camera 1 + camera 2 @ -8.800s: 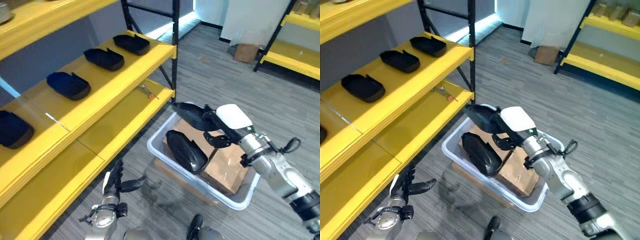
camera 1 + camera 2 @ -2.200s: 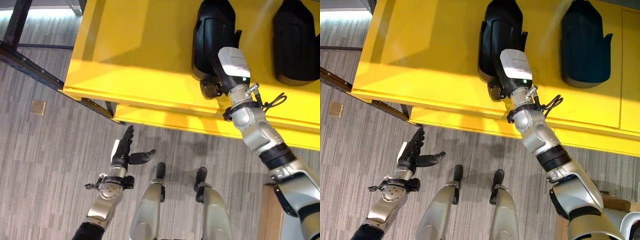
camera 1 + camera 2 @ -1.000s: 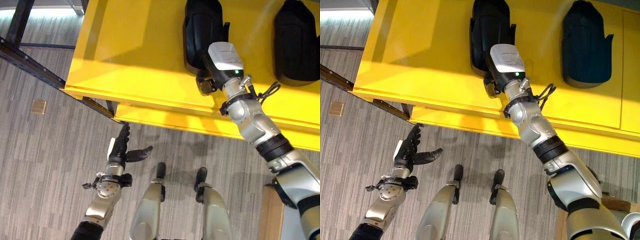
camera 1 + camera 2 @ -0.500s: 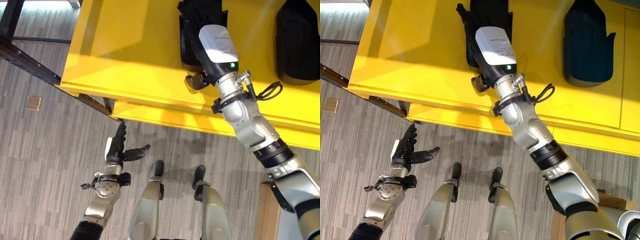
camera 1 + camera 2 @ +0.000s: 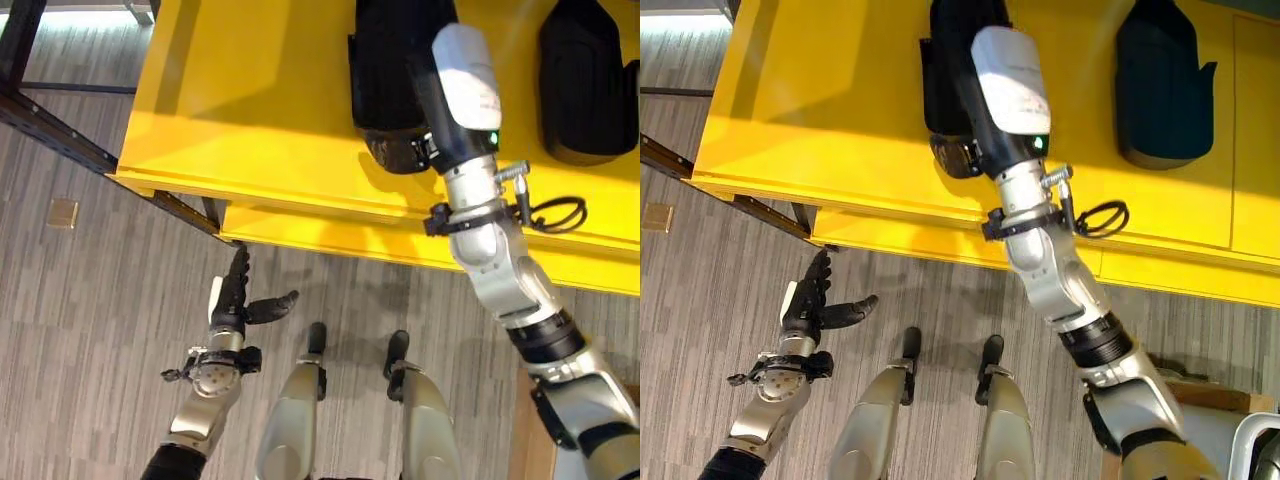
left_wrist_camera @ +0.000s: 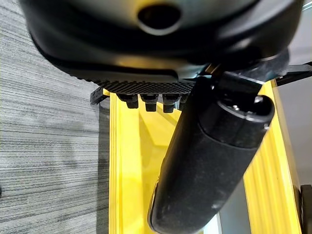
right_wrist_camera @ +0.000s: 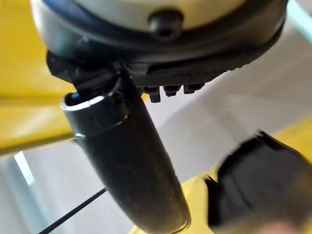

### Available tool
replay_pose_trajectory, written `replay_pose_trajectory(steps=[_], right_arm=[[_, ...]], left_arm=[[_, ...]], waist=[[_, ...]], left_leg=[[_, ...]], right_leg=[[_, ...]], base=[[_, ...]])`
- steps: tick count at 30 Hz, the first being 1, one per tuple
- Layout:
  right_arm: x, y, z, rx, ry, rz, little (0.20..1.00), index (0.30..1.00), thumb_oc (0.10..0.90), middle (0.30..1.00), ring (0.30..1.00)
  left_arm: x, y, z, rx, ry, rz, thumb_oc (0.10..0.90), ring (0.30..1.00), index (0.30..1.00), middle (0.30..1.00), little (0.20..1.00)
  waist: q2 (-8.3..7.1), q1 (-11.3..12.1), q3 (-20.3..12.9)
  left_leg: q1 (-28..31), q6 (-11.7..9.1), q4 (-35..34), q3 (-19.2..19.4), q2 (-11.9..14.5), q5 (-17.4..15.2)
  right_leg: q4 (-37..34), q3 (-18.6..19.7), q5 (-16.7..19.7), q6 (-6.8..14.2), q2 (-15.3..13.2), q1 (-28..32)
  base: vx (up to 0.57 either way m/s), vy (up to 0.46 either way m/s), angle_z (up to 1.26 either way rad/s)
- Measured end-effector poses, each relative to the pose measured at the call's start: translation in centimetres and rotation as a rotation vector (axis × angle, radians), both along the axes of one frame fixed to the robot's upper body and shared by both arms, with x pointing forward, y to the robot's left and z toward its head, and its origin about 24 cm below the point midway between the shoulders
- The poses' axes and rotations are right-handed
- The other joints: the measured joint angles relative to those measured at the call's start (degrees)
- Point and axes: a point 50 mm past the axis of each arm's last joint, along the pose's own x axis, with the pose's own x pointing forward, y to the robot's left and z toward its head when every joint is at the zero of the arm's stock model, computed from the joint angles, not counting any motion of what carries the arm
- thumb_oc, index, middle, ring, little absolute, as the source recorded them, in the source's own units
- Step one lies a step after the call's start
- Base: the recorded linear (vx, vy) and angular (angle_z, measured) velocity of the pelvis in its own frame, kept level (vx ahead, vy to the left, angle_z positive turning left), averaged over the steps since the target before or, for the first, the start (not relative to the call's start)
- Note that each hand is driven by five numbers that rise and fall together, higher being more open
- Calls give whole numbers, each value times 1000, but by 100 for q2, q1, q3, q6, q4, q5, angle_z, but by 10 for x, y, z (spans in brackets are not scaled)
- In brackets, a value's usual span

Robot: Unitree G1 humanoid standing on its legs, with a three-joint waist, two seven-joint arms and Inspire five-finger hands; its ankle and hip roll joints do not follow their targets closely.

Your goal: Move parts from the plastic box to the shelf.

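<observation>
A black moulded part (image 5: 385, 70) lies on the yellow shelf (image 5: 250, 100), near its front edge. My right hand (image 5: 455, 100), its back under a white cover, reaches over the part's right side, fingers pointing to the back of the shelf. In the right wrist view its thumb (image 7: 126, 165) is straight with nothing held, and a black part (image 7: 263, 180) lies past it. A second black part (image 5: 585, 85) rests on the shelf further right. My left hand (image 5: 232, 300) hangs open over the floor, below the shelf front.
A lower yellow shelf board (image 5: 330, 235) juts out under the top one. A black steel brace (image 5: 60, 130) runs along the shelf's left end. A small tan square (image 5: 63, 212) lies on the grey carpet.
My right hand has brought the part from over a plastic box to the shelf and let go of it. The left hand has moved too, and is lower than it was.
</observation>
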Motion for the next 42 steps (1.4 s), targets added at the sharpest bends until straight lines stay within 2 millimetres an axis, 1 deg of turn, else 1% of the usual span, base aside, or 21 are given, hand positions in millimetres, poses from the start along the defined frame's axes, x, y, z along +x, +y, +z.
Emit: replay_pose_trajectory(steps=[1,2,3,4,5,12,19,29,35,39,42], right_arm=[[0,-1,-13,48,53,17,1000,1000,900,1000,1000],[-2,-3,-35,129,138,43,1000,1000,900,1000,1000],[-3,-9,-53,164,211,37,1000,1000,900,1000,1000],[-3,-13,-64,195,262,38,1000,1000,900,1000,1000],[-3,-14,-65,213,277,45,1000,1000,900,1000,1000],[-2,-16,-60,257,274,73,1000,1000,900,1000,1000],[0,-17,-62,256,283,62,1000,1000,900,1000,1000],[20,-23,-67,258,328,-6,1000,1000,900,1000,1000],[21,-25,-67,287,328,-13,1000,1000,900,1000,1000],[29,-28,-65,296,330,-41,1000,1000,900,1000,1000],[30,-30,-62,312,318,-56,1000,1000,900,1000,1000]], left_arm=[[-1,0,-1,0,6,0,900,1000,1000,1000,1000],[-2,-2,-4,1,18,-6,900,1000,1000,1000,1000],[-3,-3,-6,2,31,-12,900,1000,1000,1000,1000],[-4,-3,-7,2,35,-13,900,1000,1000,1000,1000],[-5,-3,-8,2,38,-11,900,1000,1000,1000,1000],[-8,-2,-10,2,49,-8,900,1000,1000,1000,1000],[-8,-2,-10,2,49,-8,900,1000,1000,1000,1000],[-7,-2,-10,23,45,-13,900,1000,1000,1000,1000],[-7,-2,-9,23,44,-14,900,1000,1000,1000,1000],[-7,-2,-9,23,43,-13,900,1000,1000,1000,1000],[-7,-2,-9,23,45,-13,900,1000,1000,1000,1000]], waist=[[0,-71,0],[0,-105,0],[0,-113,0],[0,-117,0],[0,-129,0],[-3,-133,2],[-5,-113,2],[-11,-85,5],[-11,-81,6],[-10,-80,6],[-6,-67,9]], left_leg=[[-1,10,1,5,-2,-8],[4,14,1,30,1,-15],[13,16,-7,59,7,-18],[24,16,-12,91,20,-18],[30,16,-15,104,26,-18],[40,7,-15,93,52,-18],[38,8,-21,85,52,-19],[12,4,-22,23,48,-16],[8,1,-23,6,48,-14],[9,-19,-24,-10,48,1],[10,-19,-20,-19,46,2]], right_leg=[[-25,11,-1,-1,-3,-4],[-37,33,5,0,2,-10],[-42,53,16,-2,6,-16],[-49,55,40,14,18,-16],[-50,63,44,8,24,-15],[-48,65,41,-6,50,-7],[-43,58,45,0,50,2],[-30,15,46,4,47,8],[-23,0,44,3,44,9],[1,-6,36,-9,43,4],[18,-10,-5,-50,36,-9]], base=[[-17,-16,-8],[-15,-28,-10],[-13,-37,-14],[-16,-39,-13],[-14,-36,-8],[-3,-8,0],[0,0,0],[3,-7,2],[0,0,0],[0,0,0],[0,0,0]])
